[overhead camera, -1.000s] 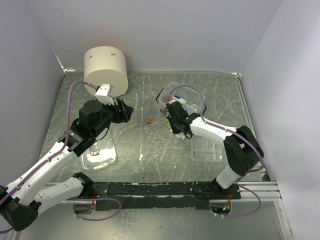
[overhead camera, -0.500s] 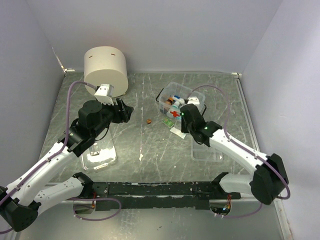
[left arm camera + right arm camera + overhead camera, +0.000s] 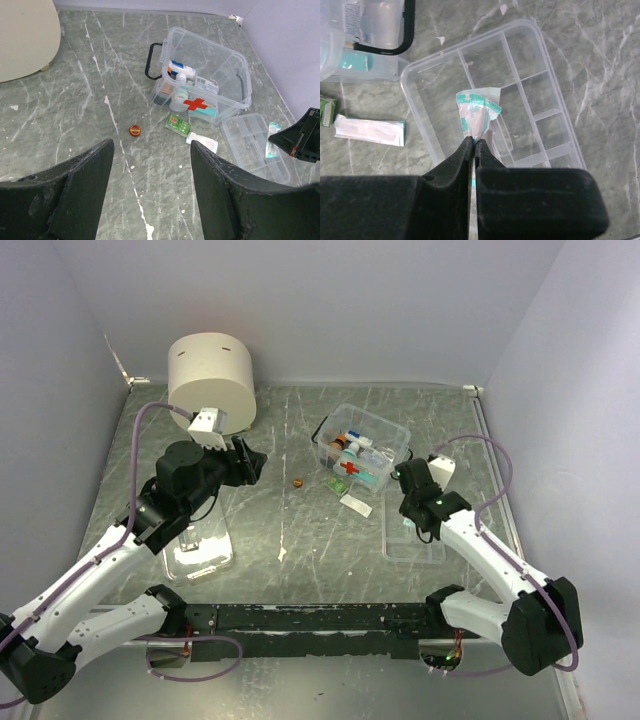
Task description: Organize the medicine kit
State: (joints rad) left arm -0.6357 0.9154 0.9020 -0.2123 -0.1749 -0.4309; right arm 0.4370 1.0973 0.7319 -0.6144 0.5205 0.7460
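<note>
The medicine kit (image 3: 398, 428) is a clear box with a red cross and black handles, standing open at the back centre with bottles and boxes inside. It also shows in the left wrist view (image 3: 220, 65). My right gripper (image 3: 475, 141) is shut on a small teal-and-white packet (image 3: 477, 111), which hangs over the divided clear tray (image 3: 530, 60) just right of the kit (image 3: 375, 30). My left gripper (image 3: 151, 145) hovers open and empty over the table, left of the kit, and shows from above too (image 3: 250, 462).
A small red tin (image 3: 134, 130), a green packet (image 3: 178, 124) and a white sachet (image 3: 202, 142) lie loose in front of the kit. A large cream cylinder (image 3: 210, 380) stands at the back left. A clear lid (image 3: 198, 545) lies under the left arm.
My right arm has swung right, away from the kit, carrying the packet to above the divided tray. The left arm has not moved.
</note>
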